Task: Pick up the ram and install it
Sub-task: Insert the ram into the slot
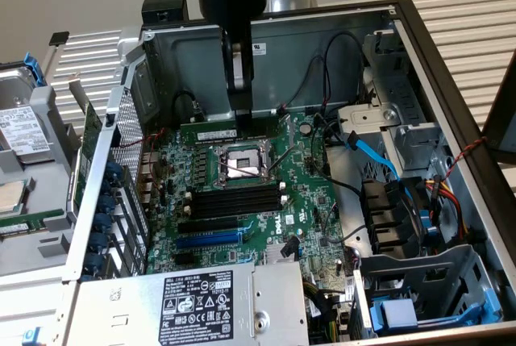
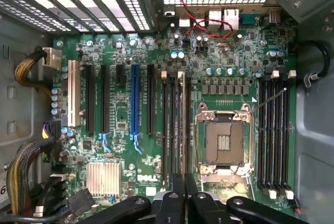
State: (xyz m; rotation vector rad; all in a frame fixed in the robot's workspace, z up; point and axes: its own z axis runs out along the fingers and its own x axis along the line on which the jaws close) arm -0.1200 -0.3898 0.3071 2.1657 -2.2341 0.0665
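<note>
Ram (image 1: 219,134): a long, thin green stick with a pale label. It hangs edge-down, lengthwise, just under the tips of the gripper (image 1: 242,114).

Exterior view: The dark arm reaches down into an open computer case (image 1: 451,80). The gripper's narrow fingers are closed on the ram's upper edge, about the middle of its length. The ram's labelled face is turned toward the camera. It sits over the far part of the green motherboard (image 1: 310,201), beyond the silver CPU socket (image 1: 242,164). Whether its lower edge touches the board cannot be told. On the near side of the socket lie four long black slots (image 1: 238,202), all bare. A blue slot (image 1: 208,239) lies nearer than those. A grey power supply (image 1: 197,302) with a label fills the near edge of the case.

Wrist view: The camera looks straight down at the motherboard. The gripper (image 2: 182,185) shows as black fingers pressed close together. A thin pale strip, apparently the ram's top edge (image 2: 181,130), runs out from between the fingers. It lines up with the middle bank of black slots. The CPU socket (image 2: 224,140) is beside that bank. A second bank of slots (image 2: 274,130) lies beyond the socket and holds nothing.
</note>
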